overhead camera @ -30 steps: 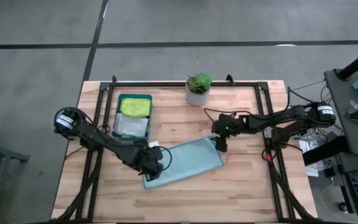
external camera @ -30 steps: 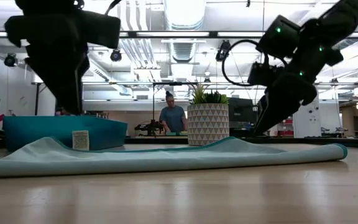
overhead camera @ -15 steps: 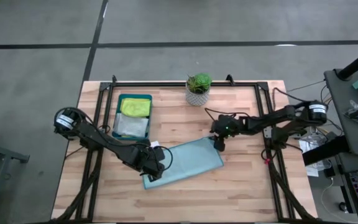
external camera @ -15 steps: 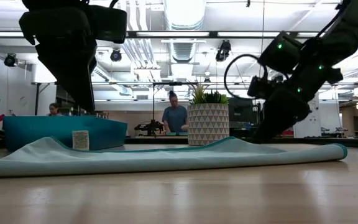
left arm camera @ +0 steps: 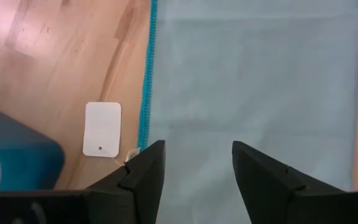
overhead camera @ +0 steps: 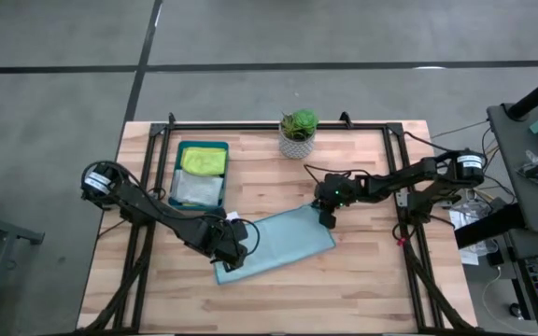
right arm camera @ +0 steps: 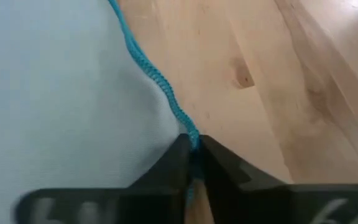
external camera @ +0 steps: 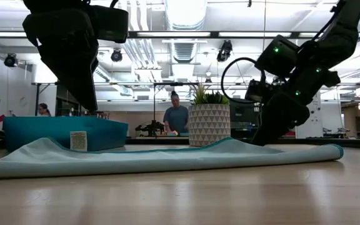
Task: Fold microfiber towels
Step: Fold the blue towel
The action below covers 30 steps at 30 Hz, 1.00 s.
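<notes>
High view, teal towel [overhead camera: 278,243] flat on the wooden desk [overhead camera: 362,280] between both arms, low view, potted plant [external camera: 208,122] behind it, left wrist view, left gripper [left arm camera: 194,168] fingers spread above the towel beside its white tag [left arm camera: 102,129], right wrist view, right gripper [right arm camera: 194,165] fingers pinching the towel's stitched edge.

Your work surface is a light wooden slatted table [overhead camera: 362,271] with a black frame. A light teal towel [overhead camera: 283,241] lies spread at centre frame, its white tag [left arm camera: 102,129] flat on the wood. A dark teal tray [overhead camera: 177,163] sits upper left; a potted plant [overhead camera: 298,133] stands top centre.
</notes>
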Motion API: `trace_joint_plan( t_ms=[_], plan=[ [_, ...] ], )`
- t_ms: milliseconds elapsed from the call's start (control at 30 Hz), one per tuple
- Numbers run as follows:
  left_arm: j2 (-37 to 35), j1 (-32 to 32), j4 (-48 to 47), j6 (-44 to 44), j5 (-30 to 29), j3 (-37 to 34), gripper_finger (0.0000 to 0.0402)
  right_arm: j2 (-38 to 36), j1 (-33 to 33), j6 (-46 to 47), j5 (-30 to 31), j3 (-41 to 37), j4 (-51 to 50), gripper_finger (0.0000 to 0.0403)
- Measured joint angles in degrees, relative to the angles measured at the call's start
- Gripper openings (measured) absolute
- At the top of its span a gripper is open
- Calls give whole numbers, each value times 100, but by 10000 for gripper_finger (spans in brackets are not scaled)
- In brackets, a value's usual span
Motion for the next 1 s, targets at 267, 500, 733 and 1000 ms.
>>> trace_joint_plan(
  t_ms=[267,500,733,1000],
  plan=[
    [0,0,1,2,-37,-12,171,-153,-2,16,7,84,-348,14],
    [-2,0,-1,-1,-39,-37,171,-221,-2,60,15,99,-401,33],
    [-2,0,3,0,-39,-39,171,-131,-2,-36,120,99,-297,91],
    [-2,-2,6,0,-149,-39,171,-131,-2,-200,260,101,-146,97]
  ],
)
